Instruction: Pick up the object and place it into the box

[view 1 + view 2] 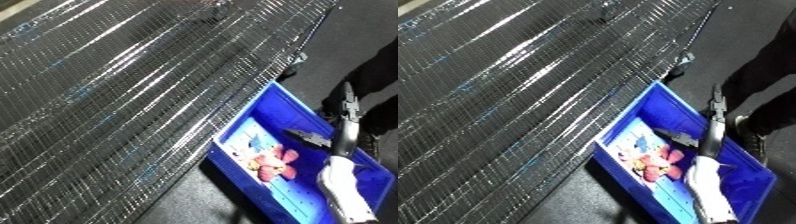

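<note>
A pink soft object (275, 163) lies on the floor of the blue bin (233, 131), near its middle. Beside it, toward the bin's left wall, shows a pale printed patch (248, 146). My right forearm comes up from the lower right edge and passes over the bin's right half. Its black hand (349, 101) reaches past the bin's far rim, above the dark floor, and nothing shows in it. The hand is seen edge-on against the dark ground. My left hand does not show in either view.
A wide wire-mesh shelf (115, 85) fills the left and top of the view, and its edge runs diagonally right beside the bin's left wall. Dark floor (195, 200) lies below and to the right of the bin.
</note>
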Robot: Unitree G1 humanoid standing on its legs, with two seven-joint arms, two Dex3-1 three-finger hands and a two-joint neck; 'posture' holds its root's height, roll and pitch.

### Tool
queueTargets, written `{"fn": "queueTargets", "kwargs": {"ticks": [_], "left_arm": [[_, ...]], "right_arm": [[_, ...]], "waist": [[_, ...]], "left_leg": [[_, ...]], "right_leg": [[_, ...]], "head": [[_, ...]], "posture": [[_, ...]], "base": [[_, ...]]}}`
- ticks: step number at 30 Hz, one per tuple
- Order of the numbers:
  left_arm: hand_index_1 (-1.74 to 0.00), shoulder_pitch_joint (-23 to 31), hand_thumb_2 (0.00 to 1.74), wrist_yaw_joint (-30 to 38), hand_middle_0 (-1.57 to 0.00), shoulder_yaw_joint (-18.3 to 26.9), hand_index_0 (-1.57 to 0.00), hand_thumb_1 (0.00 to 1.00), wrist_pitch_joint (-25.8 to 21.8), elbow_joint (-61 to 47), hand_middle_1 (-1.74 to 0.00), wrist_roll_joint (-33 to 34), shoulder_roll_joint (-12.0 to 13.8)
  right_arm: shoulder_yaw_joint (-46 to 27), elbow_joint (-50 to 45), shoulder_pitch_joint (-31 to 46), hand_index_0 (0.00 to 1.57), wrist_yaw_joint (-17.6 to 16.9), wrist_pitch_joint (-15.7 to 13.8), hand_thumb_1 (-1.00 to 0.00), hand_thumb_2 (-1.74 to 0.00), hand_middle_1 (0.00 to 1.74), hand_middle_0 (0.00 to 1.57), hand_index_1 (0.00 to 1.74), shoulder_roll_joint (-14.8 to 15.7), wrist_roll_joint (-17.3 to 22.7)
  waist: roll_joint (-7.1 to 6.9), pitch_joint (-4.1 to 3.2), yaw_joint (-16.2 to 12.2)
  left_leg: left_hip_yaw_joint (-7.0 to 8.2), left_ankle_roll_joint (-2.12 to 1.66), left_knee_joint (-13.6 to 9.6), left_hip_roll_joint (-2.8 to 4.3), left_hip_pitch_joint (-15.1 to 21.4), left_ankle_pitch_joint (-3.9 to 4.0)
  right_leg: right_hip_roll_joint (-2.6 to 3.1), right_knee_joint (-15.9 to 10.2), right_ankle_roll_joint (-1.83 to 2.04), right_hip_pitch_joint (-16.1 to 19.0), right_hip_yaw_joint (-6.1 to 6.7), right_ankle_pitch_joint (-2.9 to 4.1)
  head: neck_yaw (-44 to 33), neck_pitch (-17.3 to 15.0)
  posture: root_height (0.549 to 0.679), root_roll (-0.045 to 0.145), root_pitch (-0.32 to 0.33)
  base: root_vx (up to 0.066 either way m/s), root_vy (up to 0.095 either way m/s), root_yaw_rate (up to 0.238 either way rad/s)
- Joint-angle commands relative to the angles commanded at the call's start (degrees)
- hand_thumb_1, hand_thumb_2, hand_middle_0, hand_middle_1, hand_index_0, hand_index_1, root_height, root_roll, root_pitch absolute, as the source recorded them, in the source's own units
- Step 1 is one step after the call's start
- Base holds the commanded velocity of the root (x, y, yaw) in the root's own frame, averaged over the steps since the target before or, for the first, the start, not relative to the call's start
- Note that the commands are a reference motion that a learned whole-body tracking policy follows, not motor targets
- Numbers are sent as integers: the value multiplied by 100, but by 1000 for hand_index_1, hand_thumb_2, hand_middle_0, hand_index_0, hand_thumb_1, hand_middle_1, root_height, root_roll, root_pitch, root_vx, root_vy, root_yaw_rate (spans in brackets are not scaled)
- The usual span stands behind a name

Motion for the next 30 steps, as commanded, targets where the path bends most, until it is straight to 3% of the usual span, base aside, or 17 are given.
{"fn": "queueTargets", "kwargs": {"ticks": [8, 14, 23, 30], "left_arm": [[-1740, 208, 1740, 131, -1570, 320, -1570, 1000, 136, -116, -1740, 30, -23], [-1740, 340, 1740, 217, -1570, 480, -1570, 1000, 205, -207, -1740, -28, -50], [-1740, 270, 1740, 364, -1570, 531, -1570, 1000, 232, -298, -1740, -11, -49], [-1740, 173, 1740, 442, -1570, 553, -1570, 1000, 253, -336, -1740, -53, -82]], "right_arm": [[644, -1116, 171, 0, 495, 143, 0, 0, 0, 0, 0, 666, -249], [1217, -1420, 94, 0, 772, 264, 0, 0, 0, 0, 0, 1014, -252], [2048, -1425, -333, 0, 1004, 438, 0, 0, 0, 0, 0, 1136, -290], [2351, -1352, -602, 0, 1015, 513, 0, 0, 0, 0, 0, 1171, -294]], "waist": [[-265, 10, 291], [-407, 9, 592], [-572, 42, 1030], [-667, 81, 1247]], "left_leg": [[-142, 32, 116, 60, -139, -19], [-292, 52, 196, 70, -253, -33], [-512, 64, 327, 47, -425, -31], [-615, 71, 371, 43, -499, -24]], "right_leg": [[33, 80, 13, -14, -69, -12], [42, 151, 12, -10, -147, -39], [19, 303, 3, -10, -260, -121], [9, 422, -7, -30, -335, -187]], "head": [[-1295, -279], [-2176, -467], [-3569, -648], [-4102, -683]], "posture": [[639, 85, -127], [637, 75, -131], [633, 67, -143], [631, 64, -147]], "base": [[-31, -15, 92], [-33, -15, 138], [-19, -17, 143], [-3, -12, 111]]}}
